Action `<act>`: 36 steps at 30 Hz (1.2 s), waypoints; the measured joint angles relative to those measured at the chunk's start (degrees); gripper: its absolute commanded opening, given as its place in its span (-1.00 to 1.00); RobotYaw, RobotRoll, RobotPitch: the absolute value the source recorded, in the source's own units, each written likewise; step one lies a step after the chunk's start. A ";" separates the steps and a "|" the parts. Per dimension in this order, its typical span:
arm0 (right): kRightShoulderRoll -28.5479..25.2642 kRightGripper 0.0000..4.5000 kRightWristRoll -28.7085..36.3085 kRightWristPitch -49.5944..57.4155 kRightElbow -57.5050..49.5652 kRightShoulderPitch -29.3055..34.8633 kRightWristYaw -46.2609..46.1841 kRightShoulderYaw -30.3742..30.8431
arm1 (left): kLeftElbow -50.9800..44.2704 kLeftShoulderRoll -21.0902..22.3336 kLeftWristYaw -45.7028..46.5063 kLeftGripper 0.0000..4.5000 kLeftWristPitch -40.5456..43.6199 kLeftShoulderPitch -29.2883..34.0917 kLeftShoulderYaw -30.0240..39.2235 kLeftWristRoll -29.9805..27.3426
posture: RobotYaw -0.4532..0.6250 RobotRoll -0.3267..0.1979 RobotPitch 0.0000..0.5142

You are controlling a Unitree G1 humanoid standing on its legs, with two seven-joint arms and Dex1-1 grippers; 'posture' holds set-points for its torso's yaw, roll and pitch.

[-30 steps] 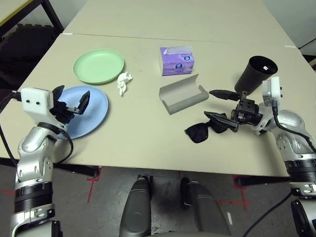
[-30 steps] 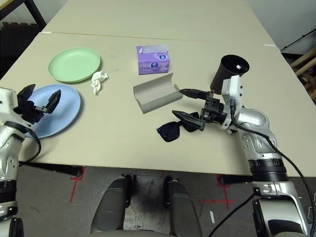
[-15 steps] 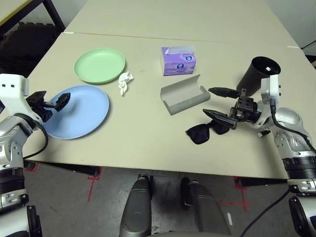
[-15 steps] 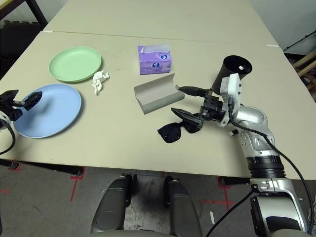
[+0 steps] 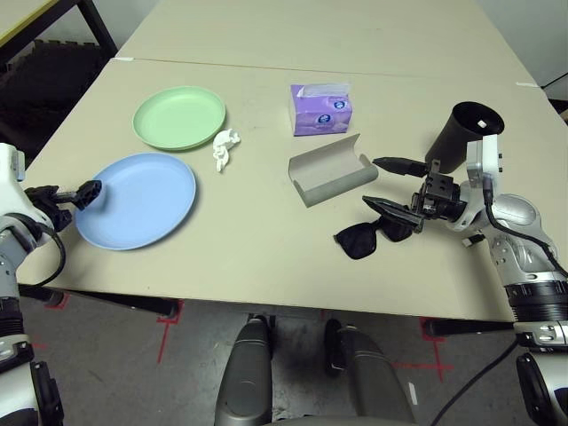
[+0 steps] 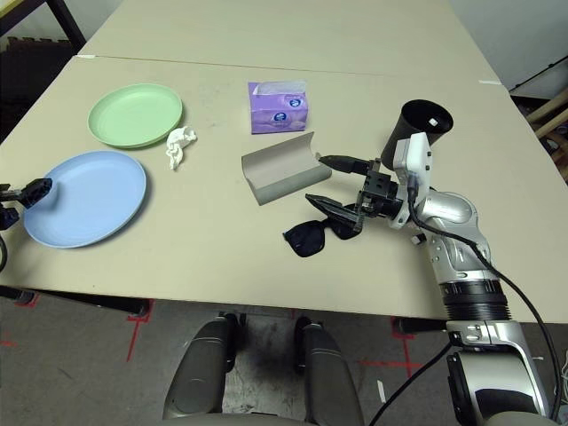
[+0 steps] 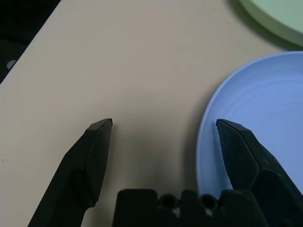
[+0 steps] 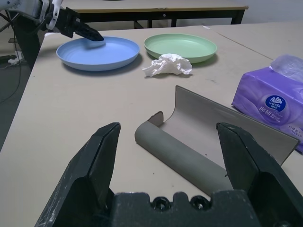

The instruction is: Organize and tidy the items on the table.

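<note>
Broadly, the beige table point(image 5: 266, 240) fills most of the head view, and both silver forearms reach over it from the lower corners. At the lower right of the frame the right gripper point(image 5: 386, 184) points level toward the picture's centre, its jaws spread wide and holding nothing: one finger lies over the black sunglasses point(image 5: 366, 236), the other ends just beside the grey glasses case point(image 5: 329, 171), which lies open at centre. At the far left edge the left gripper point(image 5: 64, 195) sits low, jaws fully apart and empty; in its wrist view one finger stands over the rim of the light blue plate point(image 7: 255, 109), the other over bare table.

That blue plate lies at centre left, with the pale green plate point(image 5: 178, 117) above it in the upper left. The black cup point(image 5: 460, 134) stands upright at the right, behind the right wrist. A purple tissue box point(image 5: 320, 109) sits upper centre; its blue round label is too small to read there, and the right wrist view shows "Vinda" on it. The crumpled white tissue wad point(image 5: 223, 148) lies just right of the green plate's lower rim.

Compared with a second ago, the left gripper has swung outward from above the blue plate's middle to its left rim, while the right gripper has kept its place. The items have not shifted.
</note>
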 measured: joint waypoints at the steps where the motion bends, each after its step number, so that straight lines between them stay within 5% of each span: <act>1: 0.04 0.99 0.00 0.00 -0.02 0.00 -0.08 0.00 | 0.00 0.00 -0.07 1.00 0.25 0.00 0.06 -0.02 | 0.25 0.25 -0.25; 10: 0.08 0.99 -0.06 0.00 -0.33 0.01 -0.64 0.01 | -2.13 0.01 -1.45 1.00 4.12 0.02 0.36 -1.21 | 0.24 0.25 -0.25; 13: 0.09 1.00 -0.08 -0.01 -0.36 0.01 -0.70 0.12 | -2.83 0.01 -2.33 0.74 5.66 0.11 0.36 -1.73 | 0.24 0.25 -0.25; 23: 0.13 1.00 -0.57 -0.44 -0.37 -0.01 -1.48 0.30 | -2.85 0.84 -4.83 -0.99 8.13 0.17 0.10 -2.10 | 0.23 0.25 -0.24; 36: 0.28 1.00 -0.69 -0.48 -0.52 -0.27 -1.77 0.35 | -2.00 1.92 -6.96 -0.99 9.46 -1.40 -0.17 -2.52 | 0.22 0.25 -0.25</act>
